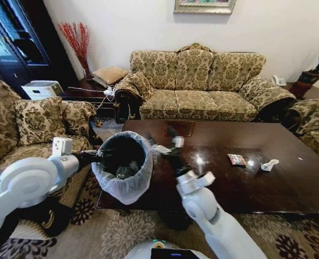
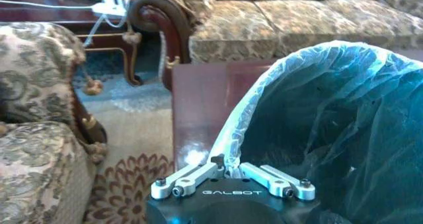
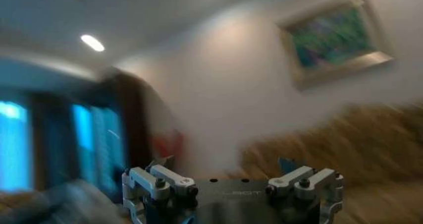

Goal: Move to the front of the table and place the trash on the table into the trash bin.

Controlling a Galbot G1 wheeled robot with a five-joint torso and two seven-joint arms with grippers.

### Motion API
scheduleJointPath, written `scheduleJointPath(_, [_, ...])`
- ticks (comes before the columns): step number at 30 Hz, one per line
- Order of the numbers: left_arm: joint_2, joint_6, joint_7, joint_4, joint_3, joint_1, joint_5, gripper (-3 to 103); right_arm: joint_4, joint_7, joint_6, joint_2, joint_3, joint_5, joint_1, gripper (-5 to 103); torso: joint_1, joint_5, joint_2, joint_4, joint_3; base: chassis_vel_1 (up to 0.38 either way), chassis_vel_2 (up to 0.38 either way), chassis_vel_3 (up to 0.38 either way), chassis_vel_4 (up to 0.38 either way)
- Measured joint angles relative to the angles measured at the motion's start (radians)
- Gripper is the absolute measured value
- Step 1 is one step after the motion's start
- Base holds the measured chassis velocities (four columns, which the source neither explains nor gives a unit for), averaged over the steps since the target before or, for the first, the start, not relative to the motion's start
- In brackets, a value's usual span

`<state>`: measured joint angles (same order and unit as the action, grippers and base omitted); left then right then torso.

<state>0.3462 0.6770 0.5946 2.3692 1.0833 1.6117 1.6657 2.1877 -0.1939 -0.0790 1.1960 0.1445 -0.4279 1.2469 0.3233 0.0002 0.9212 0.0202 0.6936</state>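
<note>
Two scraps — left gripper pinching bin.

Bright glare spots on the glossy table; right wrist view motion-blurred; head view edges warped.

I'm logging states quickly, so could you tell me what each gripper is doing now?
Left gripper: shut on the trash bin rim.
Right gripper: open, empty.

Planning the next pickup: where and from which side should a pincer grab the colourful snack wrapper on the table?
The snack wrapper lies flat on the table, with bare wood around it. Probably best to come straight down from above and pinch across its narrower width; a side approach would find no height to grip.
</note>
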Motion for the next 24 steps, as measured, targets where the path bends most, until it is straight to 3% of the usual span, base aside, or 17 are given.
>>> scheduleJointPath(10, [0.067,-0.026,0.019,0.004,-0.004,0.006,-0.064,0,-0.062,-0.038,0.003,0.035,0.214,-0.095,0.13,100,0.0,-0.0002,0.0,0.0002,0.0,-0.018,-0.018,0.019,0.016])
scheduleJointPath(14, [0.09,-0.036,0.007,0.027,-0.005,0.022,-0.131,0,-0.128,-0.049,-0.012,0.051,0.315,-0.117,0.141,100,0.0,-0.0003,0.0,0.0004,0.0,-0.113,-0.1,0.116,0.108])
scheduleJointPath(24, [0.092,-0.047,-0.001,0.027,-0.02,0.02,-0.141,0,-0.223,-0.064,-0.04,0.05,0.349,-0.103,0.134,100,0.0,-0.0001,0.0,0.0001,0.0,-0.251,-0.262,0.253,0.25])
